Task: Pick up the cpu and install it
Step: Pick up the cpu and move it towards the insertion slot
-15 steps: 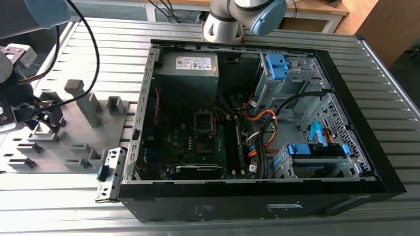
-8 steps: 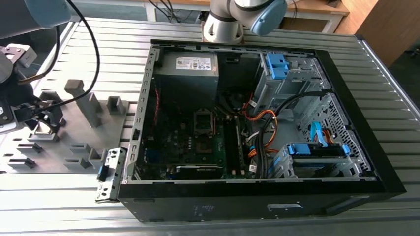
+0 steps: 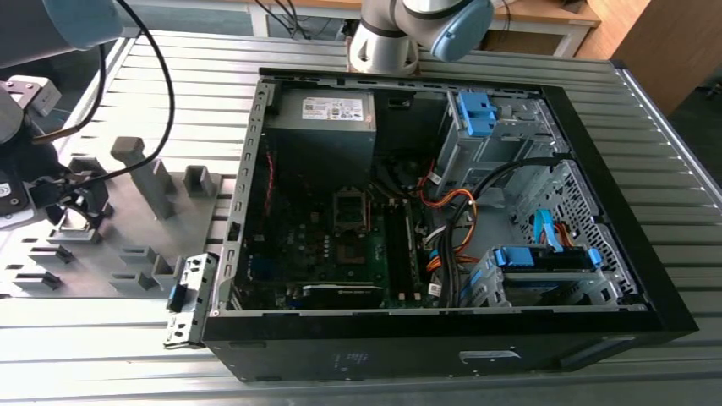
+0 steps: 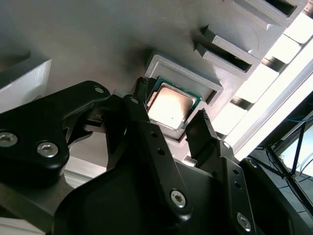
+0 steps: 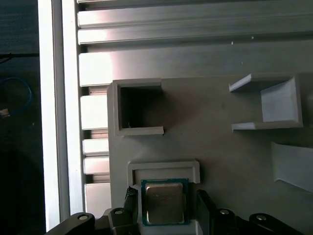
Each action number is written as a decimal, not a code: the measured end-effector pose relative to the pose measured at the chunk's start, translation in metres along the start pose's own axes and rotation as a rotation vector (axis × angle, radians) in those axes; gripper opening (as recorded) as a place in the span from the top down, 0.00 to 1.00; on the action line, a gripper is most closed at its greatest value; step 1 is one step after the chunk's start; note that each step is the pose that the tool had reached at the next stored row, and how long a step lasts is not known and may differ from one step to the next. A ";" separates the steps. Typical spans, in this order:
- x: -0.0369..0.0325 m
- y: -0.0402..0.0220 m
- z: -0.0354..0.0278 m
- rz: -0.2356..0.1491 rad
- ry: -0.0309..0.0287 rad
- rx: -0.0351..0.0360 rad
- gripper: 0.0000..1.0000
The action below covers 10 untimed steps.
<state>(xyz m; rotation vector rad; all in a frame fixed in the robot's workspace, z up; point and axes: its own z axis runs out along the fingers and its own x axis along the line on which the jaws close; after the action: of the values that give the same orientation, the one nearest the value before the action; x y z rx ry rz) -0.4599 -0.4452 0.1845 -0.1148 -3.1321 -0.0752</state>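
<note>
Black fingers (image 4: 146, 132) of the hand (image 4: 172, 102) stand apart, one on each opposite side of the cpu (image 4: 172, 108). In the first wrist view narrow gaps show between fingers and chip edges: nothing is gripped. Between them the cpu lies flat, silver top up, seated in a shallow framed pocket of the grey tray (image 4: 98, 44). That tray rests on the ribbed metal counter (image 3: 113, 338). In the exterior view, tray and hand lie at nine o'clock from the open case (image 3: 395, 359), which holds the motherboard (image 3: 321, 249).

Black hand (image 4: 172, 106), silver screws (image 4: 178, 198), grey-blue arm joints (image 3: 454, 25)
</note>
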 end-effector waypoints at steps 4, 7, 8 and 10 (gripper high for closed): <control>0.0000 0.0000 0.0001 -0.003 0.0000 -0.0001 0.41; 0.0000 0.0000 0.0001 -0.003 0.0000 -0.0001 0.41; 0.0000 0.0000 0.0001 -0.003 0.0000 -0.0001 0.42; 0.0000 0.0000 0.0001 -0.003 0.0000 -0.0001 0.42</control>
<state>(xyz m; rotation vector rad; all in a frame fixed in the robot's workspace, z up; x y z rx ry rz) -0.4599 -0.4452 0.1844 -0.1098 -3.1324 -0.0753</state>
